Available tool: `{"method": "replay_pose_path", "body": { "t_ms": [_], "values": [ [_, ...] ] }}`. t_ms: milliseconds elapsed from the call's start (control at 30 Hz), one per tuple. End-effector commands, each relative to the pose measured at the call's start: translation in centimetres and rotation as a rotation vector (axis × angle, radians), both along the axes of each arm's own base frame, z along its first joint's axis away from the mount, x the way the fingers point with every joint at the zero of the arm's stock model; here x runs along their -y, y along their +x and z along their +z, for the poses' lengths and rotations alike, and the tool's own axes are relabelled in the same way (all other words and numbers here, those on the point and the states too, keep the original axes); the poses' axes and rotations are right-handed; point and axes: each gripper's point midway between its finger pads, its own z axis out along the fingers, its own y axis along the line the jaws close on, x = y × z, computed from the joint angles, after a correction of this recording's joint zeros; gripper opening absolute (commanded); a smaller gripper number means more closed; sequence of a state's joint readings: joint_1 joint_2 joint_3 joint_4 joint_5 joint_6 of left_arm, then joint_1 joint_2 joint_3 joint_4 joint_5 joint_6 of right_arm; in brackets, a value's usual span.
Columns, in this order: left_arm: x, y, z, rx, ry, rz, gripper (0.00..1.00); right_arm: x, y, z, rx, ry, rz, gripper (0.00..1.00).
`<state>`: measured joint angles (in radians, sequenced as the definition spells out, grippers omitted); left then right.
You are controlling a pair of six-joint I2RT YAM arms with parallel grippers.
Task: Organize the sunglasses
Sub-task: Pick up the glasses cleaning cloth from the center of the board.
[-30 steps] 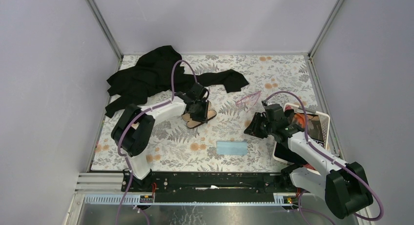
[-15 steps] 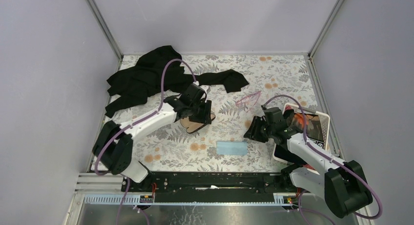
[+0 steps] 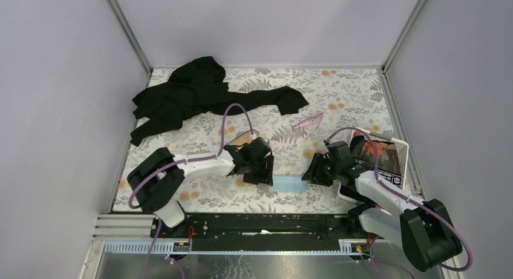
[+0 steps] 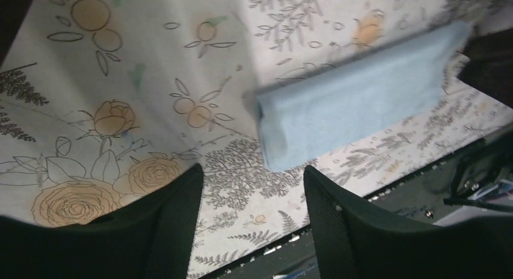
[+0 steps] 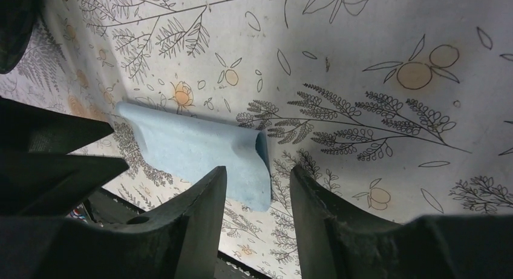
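Sunglasses (image 3: 307, 123) flat on desk (image 3: 339, 91), well apart from both arms. Parted and empty: left fingers (image 4: 175, 218), right fingers (image 5: 199, 218), low over opposite ends of blue cloth (image 3: 288, 183). Risk: both going for same cloth could clash head-on, or drag cloth into bunch.

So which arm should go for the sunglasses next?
Right, probably. The sunglasses lie just beyond the right gripper, which hangs over one end of the blue cloth. The left gripper is at the cloth's other end, farther off. Both are open and empty.
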<state>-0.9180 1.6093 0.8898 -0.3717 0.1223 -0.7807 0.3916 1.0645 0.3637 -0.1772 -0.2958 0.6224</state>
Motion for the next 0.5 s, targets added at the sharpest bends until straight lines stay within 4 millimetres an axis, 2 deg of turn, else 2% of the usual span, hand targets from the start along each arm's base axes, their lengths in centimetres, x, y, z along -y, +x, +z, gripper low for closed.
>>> {"method": "replay_pose_path", "body": {
  "t_ms": [0,167,467],
  "values": [
    [0.9,1.0,-1.5,0.018,-0.036,0.108,0.64,0.2,-1.2,-0.6,-0.033,0.016,-0.018,0.51],
    [1.4,0.3,-3.1,-0.026,-0.037,0.108,0.57,0.2,-1.7,-0.8,-0.047,0.022,-0.025,0.50],
    [1.8,-0.4,-3.4,-0.047,-0.054,0.111,0.46,-0.2,-2.1,-1.0,-0.046,0.000,-0.021,0.48]
  ]
}}
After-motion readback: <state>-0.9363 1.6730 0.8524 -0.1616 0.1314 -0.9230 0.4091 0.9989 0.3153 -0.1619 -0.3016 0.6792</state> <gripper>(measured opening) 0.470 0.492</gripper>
